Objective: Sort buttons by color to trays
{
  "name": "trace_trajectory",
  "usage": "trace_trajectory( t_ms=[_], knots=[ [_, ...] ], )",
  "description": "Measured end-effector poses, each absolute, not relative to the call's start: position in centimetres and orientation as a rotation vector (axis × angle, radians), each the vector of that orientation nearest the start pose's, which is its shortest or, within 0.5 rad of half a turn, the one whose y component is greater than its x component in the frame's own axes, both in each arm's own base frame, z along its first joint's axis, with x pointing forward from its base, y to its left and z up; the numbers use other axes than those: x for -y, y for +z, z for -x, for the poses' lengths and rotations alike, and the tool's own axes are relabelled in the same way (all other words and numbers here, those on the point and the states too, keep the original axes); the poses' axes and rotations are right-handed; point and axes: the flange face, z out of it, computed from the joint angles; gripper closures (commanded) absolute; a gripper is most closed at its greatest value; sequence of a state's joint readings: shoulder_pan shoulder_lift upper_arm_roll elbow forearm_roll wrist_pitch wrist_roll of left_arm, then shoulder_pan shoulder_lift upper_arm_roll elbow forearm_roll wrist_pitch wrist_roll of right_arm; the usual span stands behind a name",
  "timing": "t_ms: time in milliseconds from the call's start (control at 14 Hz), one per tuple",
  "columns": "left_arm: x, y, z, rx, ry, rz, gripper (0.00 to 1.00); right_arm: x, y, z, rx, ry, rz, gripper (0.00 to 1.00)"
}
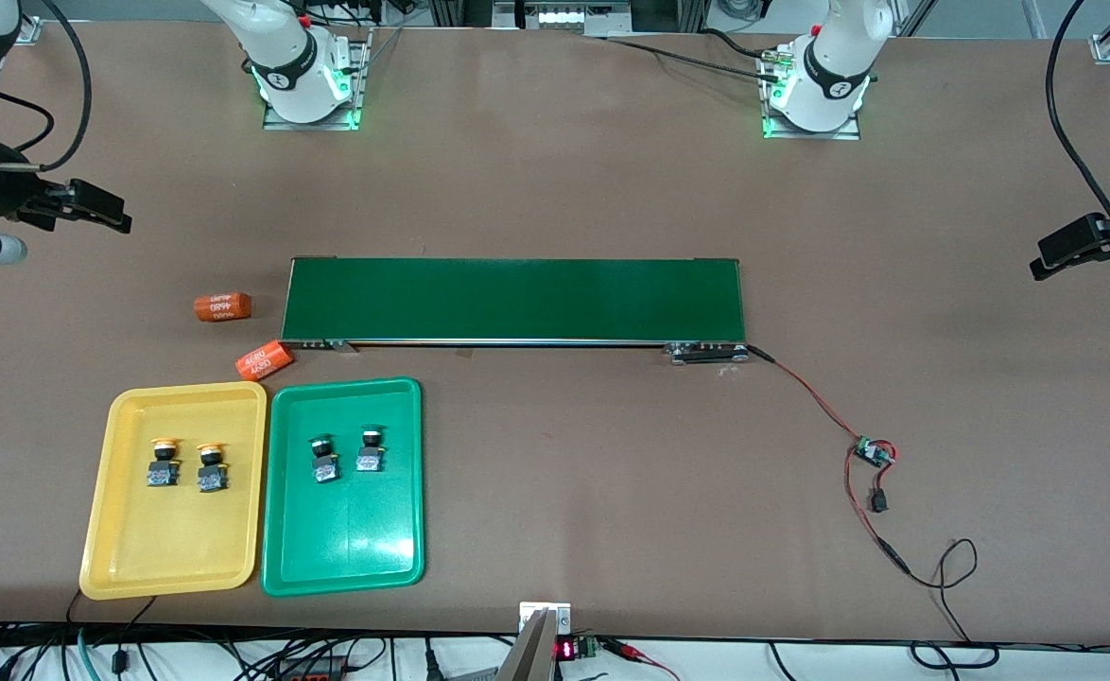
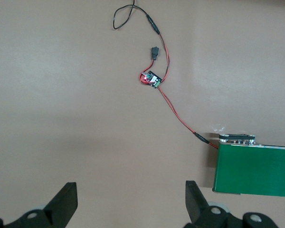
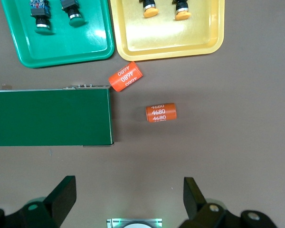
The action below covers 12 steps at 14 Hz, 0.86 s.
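Yellow tray (image 1: 111, 530) and green tray (image 1: 394, 473) edges nearly touch; buttons (image 1: 164, 461) sorted. Left gripper (image 2: 131, 202) and right gripper (image 3: 129, 198) both gape, empty, over bare table (image 1: 612, 473).

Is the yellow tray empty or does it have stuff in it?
Not empty: the yellow tray holds two yellow-capped buttons.
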State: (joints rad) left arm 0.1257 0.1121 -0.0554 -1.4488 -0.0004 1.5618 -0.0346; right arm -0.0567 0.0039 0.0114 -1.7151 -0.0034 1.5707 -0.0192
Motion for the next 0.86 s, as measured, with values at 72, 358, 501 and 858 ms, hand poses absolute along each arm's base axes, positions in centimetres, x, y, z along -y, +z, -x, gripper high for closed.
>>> trace_trajectory(
  t_ms=[72, 358, 501, 858],
  knots=[
    [-4.33, 61.72, -58.70, 0.166, -0.002, 3.144, 0.00, 2.41, 55.21, -54.79, -0.037, 0.240, 3.131, 0.00],
    [-4.33, 61.82, -58.81, 0.165, -0.019, 3.144, 0.00, 2.43, 55.12, -54.94, -0.038, 0.241, 3.131, 0.00],
    [-4.34, 61.89, -58.90, 0.166, -0.032, 3.143, 0.00, 2.65, 55.10, -54.94, -0.044, 0.242, 3.130, 0.00],
    [-4.34, 61.93, -58.94, 0.166, -0.037, 3.143, 0.00, 2.69, 55.08, -55.07, -0.045, 0.231, 3.131, 0.00]
  ],
)
